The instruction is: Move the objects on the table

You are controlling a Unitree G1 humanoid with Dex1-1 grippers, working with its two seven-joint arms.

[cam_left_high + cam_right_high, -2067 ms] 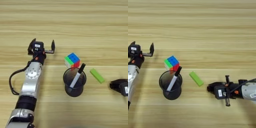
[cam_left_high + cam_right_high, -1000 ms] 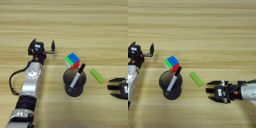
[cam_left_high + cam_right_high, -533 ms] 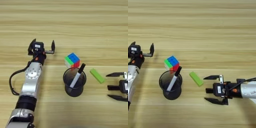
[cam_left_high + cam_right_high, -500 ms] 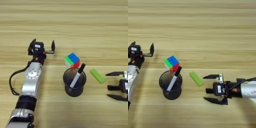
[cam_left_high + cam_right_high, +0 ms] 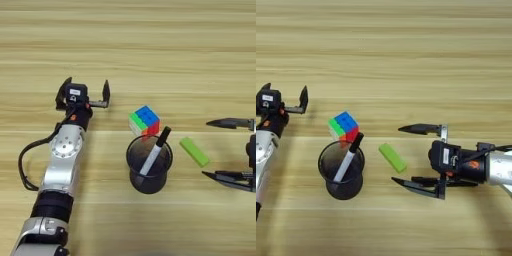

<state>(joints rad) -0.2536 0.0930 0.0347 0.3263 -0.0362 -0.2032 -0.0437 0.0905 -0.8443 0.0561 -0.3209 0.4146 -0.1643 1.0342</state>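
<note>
In the left eye view the puzzle cube (image 5: 144, 119) sits about mid-bench, touching or just beside the far rim of a black mesh cup (image 5: 148, 164) in which one marker pen (image 5: 155, 151) leans, cap end up (its barrel looks pale here, only the cap black). The cube should be light, rigid and rather slick, so I would pinch it across two flat opposite faces; the pen is slim and stiff, best taken at the capped end that stands clear of the rim. A single green block (image 5: 194, 151) lies just right of the cup. The left tool (image 5: 84, 93) rests with fingers spread, well toward the bench's left side. In the right eye view the right tool (image 5: 417, 155) lies low over the bench with fingers spread wide, tips pointing at the green block and just short of it. Count: one cube, two pens, one cup, one block.
</note>
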